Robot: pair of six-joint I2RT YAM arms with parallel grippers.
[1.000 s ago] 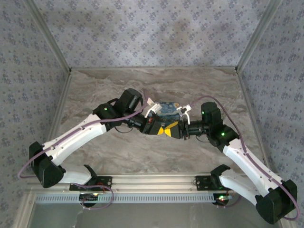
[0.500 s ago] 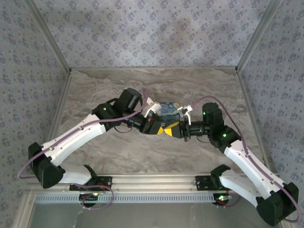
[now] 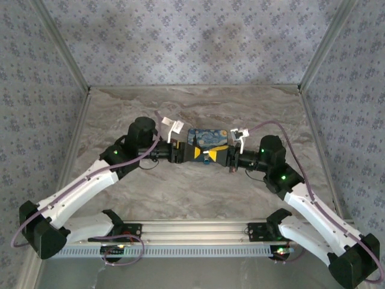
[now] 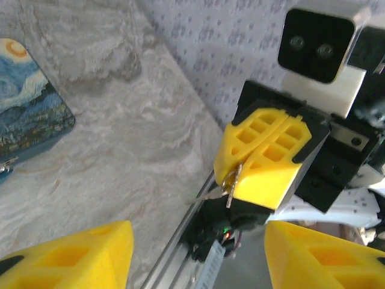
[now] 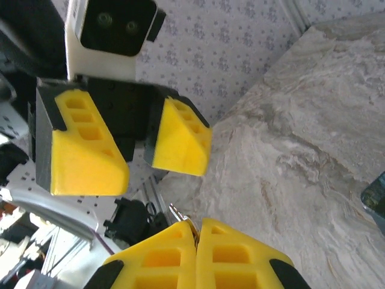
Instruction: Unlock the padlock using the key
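My right gripper (image 5: 197, 232) is shut on the small silver key (image 5: 180, 215), whose tip pokes out from between the yellow pads. The left wrist view shows that gripper (image 4: 264, 156) from the front, with the key and its ring (image 4: 231, 180) hanging at the pad seam. My left gripper (image 4: 198, 259) faces it, open and holding nothing, a short gap away. From above, the two grippers (image 3: 194, 152) (image 3: 212, 155) meet nose to nose just in front of the swirl-printed box (image 3: 207, 137). A tiny blue block (image 3: 206, 157), seemingly the padlock, lies below them.
The blue-and-yellow box (image 4: 24, 102) lies flat on the marble table (image 3: 198, 192) behind the grippers. Patterned walls close in the back and both sides. The aluminium rail (image 3: 198, 232) with the arm bases runs along the near edge.
My left gripper opened, let go of the key and drew back to the left. The right gripper closed on the key and now holds it alone.
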